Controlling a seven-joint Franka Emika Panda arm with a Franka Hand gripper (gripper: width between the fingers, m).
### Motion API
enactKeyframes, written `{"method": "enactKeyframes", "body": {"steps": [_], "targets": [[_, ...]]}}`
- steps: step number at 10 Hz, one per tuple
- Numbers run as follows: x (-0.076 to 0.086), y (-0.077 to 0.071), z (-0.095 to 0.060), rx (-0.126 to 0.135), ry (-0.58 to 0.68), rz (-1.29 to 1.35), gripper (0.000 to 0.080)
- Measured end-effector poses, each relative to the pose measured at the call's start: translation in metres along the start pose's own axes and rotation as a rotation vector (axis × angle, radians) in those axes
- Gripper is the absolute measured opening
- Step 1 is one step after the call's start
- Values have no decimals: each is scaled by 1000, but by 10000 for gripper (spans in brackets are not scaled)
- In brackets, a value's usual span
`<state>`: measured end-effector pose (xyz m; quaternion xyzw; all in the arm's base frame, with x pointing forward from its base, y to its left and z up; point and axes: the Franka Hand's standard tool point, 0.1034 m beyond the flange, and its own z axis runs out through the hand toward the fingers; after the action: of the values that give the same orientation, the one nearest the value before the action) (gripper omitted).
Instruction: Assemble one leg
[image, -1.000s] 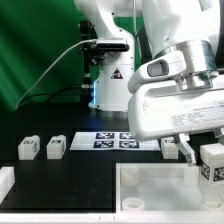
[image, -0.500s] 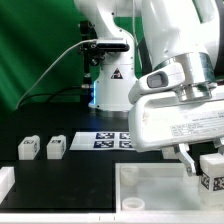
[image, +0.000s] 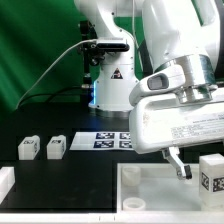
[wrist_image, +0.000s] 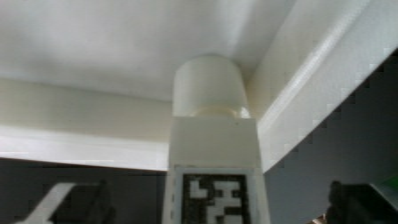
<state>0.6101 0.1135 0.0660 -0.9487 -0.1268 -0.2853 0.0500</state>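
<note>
Release of leg, right side of scene.
Two spare legs (image: 55, 147) sit far left, with the marker board (image: 105, 140) to their right. The gripper (wrist_image: 214, 200) is now spread and holds nothing; half a second ago a finger hugged the leg (image: 210, 173). The leg appears to stand in the tray (image: 150, 186), free between the fingers. Placement is probably done.

Robotics lab bench.
A green cloth backdrop (image: 40, 50), matte black tabletop (image: 90, 166), thin white marker board (image: 82, 141), tag-bearing white plastic leg (image: 55, 147) and white robot arm base (image: 112, 90) mark it.
</note>
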Motion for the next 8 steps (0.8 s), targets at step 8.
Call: {"method": "enactKeyframes", "body": {"steps": [8], "targets": [[-1,0,0,0,-1,0,649]]}}
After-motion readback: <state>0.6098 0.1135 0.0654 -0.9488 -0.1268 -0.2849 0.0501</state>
